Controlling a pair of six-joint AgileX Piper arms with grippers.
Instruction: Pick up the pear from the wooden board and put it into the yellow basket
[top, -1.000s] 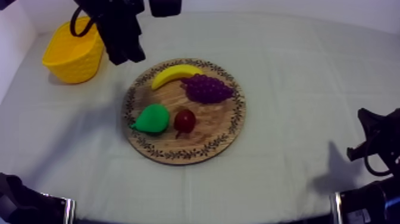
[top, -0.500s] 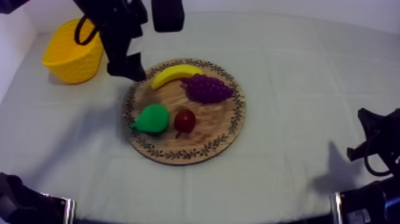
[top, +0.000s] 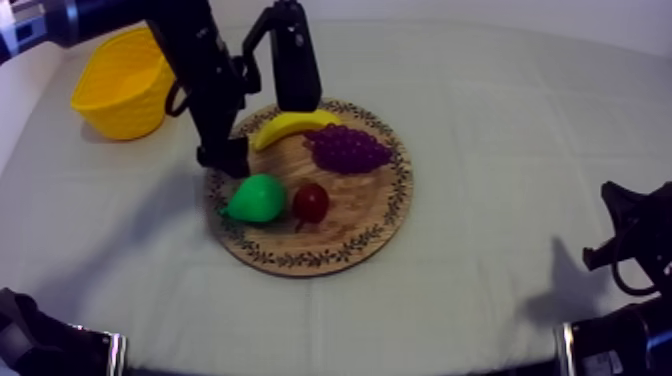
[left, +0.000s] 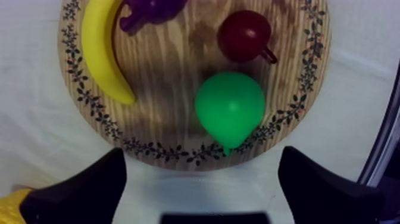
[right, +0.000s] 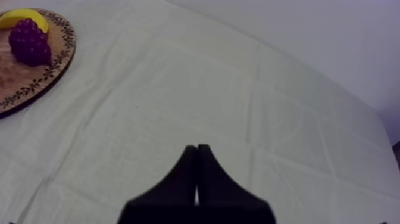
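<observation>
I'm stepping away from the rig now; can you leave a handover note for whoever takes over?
Left gripper: open, hovers at the wooden board's edge beside the pear, touching nothing.
Right gripper: shut on nothing, over bare cloth.
Pear lies on the board by the small red fruit; yellow basket stands off the board on the left.
Done: nothing grasped. Left: grip pear, lift, drop into basket.

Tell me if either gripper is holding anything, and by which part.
Nothing is held. The left gripper is open near the pear, not touching it; the right gripper is shut on nothing over the cloth.
</observation>
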